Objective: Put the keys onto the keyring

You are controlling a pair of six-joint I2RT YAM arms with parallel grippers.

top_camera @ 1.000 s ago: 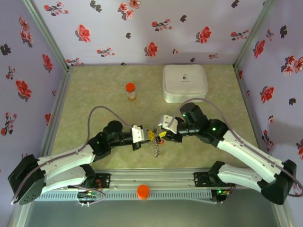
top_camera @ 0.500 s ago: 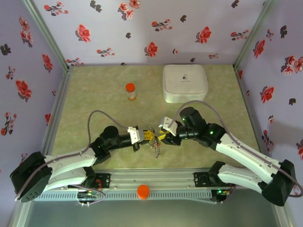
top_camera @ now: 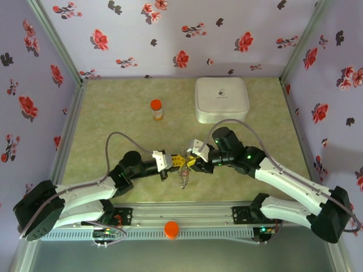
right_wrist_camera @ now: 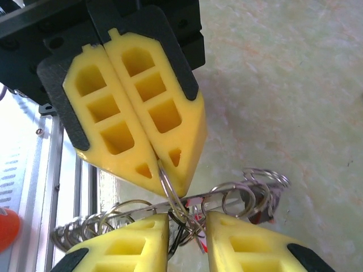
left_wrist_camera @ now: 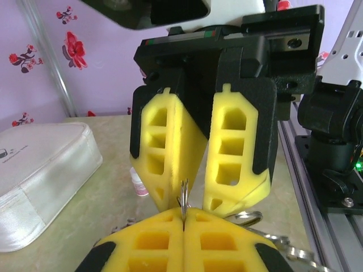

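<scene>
Keyring (right_wrist_camera: 170, 190) held up off the near part of the table (top_camera: 113, 124), both grippers meeting at it.

Left gripper (left_wrist_camera: 183, 218) is clenched on one thin wire loop, which I judge holds the ring steady and edge-on for threading. The remaining loops hang below it. Right gripper (right_wrist_camera: 184, 235) faces it tip to tip, jaws apart with the bunched loops lying between them, gripping nothing I can confirm. I cannot pick out the keys with certainty. Beyond stand the orange bottle (top_camera: 156, 109) and white case (top_camera: 222, 99), well clear. Against a second ago, my right arm has pushed in leftward and its jaws have narrowed. The left clamp is unchanged.
</scene>
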